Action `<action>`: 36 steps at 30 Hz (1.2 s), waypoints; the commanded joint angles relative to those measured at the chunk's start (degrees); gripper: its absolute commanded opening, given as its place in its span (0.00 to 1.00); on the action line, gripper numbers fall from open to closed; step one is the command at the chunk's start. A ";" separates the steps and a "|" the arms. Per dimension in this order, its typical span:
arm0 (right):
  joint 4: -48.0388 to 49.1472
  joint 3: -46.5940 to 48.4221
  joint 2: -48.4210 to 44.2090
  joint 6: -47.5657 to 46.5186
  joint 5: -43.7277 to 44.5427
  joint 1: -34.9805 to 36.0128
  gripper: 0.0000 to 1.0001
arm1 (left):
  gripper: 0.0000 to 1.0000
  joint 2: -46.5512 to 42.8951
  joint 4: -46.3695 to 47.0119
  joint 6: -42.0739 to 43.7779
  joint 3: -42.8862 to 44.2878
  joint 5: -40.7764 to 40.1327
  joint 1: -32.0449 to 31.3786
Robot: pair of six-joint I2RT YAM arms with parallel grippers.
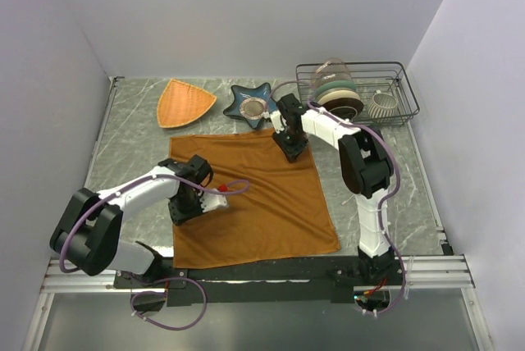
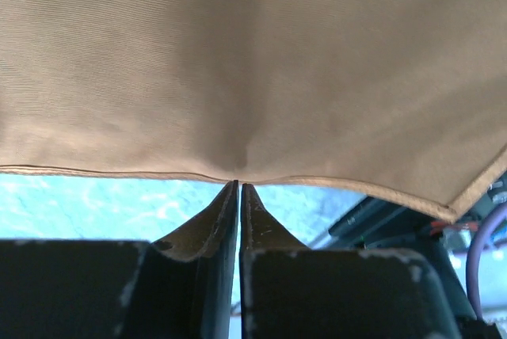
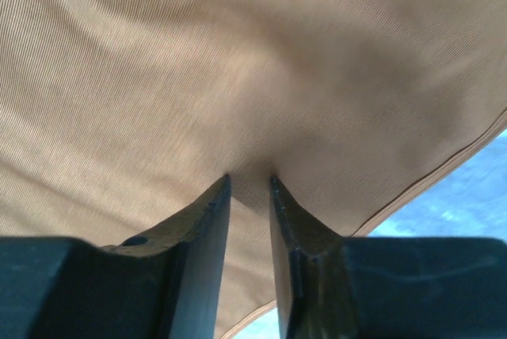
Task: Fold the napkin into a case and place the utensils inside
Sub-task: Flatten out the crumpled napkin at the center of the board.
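Left jaws pinch the napkin (image 1: 262, 203) (left edge), right jaws open near the far edge.

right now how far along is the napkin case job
Barely started. Done: the napkin lies spread flat, with no fold in it yet. In hand: the left gripper pinches its left hem and the right gripper is opening over cloth near the far edge, likely for a first fold. Left: folding it into a case, then the utensils, which I cannot make out.
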 commanded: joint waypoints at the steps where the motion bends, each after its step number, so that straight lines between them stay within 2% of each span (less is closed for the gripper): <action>1: -1.70 -1.62 -7.46 1.36 -3.17 -0.33 0.36 | 0.08 -1.12 -4.61 0.13 0.85 -2.45 -2.76; 3: -0.65 -4.87 -11.84 1.89 -5.64 -0.59 0.38 | 0.08 -4.27 -3.74 -1.62 5.31 1.49 -2.06; 5: -0.29 -7.33 -14.40 1.89 -7.04 -0.59 0.40 | 0.15 -6.65 -1.38 -2.77 8.40 5.64 -1.88; 8: -1.87 -8.22 -17.75 1.98 -9.24 -0.77 0.41 | 0.17 -8.51 5.22 0.38 6.76 4.07 -1.97; 15: -4.68 -7.60 -21.62 2.06 -10.13 -1.91 0.42 | 0.13 -2.19 14.81 7.94 2.00 -1.65 -1.97; 24: -5.04 -11.29 -25.84 1.89 -10.13 -3.32 0.43 | 0.01 0.37 12.36 12.60 -3.53 -1.82 -2.76; 29: -6.00 -11.29 -26.54 1.63 -10.22 -3.76 0.43 | 0.01 -0.86 11.74 16.91 -8.36 -1.82 -2.76; 36: -6.79 -11.91 -27.60 0.75 -9.51 -4.46 0.43 | 0.01 -2.88 6.99 24.55 -8.99 0.37 -3.38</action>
